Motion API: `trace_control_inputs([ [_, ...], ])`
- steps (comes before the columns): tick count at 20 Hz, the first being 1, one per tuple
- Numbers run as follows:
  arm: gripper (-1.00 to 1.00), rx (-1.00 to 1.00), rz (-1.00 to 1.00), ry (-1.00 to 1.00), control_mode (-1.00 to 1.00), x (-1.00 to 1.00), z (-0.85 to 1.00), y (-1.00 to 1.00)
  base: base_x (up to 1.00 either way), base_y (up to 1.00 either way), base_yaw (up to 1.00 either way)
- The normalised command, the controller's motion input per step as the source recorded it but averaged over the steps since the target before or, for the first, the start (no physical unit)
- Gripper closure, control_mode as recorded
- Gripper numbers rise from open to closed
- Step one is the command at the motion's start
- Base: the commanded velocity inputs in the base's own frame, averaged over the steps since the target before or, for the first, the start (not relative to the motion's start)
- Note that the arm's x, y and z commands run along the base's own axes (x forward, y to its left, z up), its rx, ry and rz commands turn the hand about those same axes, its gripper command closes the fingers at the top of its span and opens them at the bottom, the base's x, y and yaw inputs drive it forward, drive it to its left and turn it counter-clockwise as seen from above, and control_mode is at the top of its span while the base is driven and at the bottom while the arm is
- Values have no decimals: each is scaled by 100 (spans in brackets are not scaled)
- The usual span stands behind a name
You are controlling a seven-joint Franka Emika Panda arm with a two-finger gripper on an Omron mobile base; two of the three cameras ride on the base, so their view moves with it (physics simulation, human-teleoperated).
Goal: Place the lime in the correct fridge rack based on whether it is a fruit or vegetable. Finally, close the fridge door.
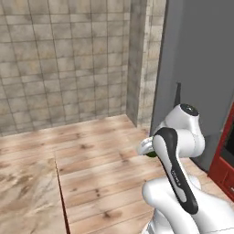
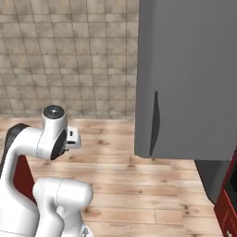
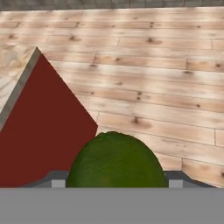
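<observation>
End effector (image 3: 114, 183) grips one lime (image 3: 116, 159) — one fridge door (image 2: 185, 78) nearby, over wooden floor (image 3: 153, 65).

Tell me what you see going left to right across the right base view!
Robot arm → tiled wall → fridge door with its dark handle strip → red cabinet.

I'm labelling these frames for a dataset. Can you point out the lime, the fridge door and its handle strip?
lime (image 3: 116, 159): hand view, middle of its green skin, between the finger tips.
fridge door (image 2: 194, 69): right base view, flat grey face.
handle strip (image 2: 154, 122): right base view, middle of the dark vertical recess.
</observation>
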Motion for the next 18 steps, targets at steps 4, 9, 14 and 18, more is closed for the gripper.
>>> trace_control_inputs([
  [4,100,0,0,0,100,0,0,0,100,9,1],
  [9,100,0,0,0,100,0,0,0,100,24,2],
  [14,100,0,0,0,100,0,0,0,100,23,0],
  [18,100,0,0,0,100,0,0,0,100,21,0],
])
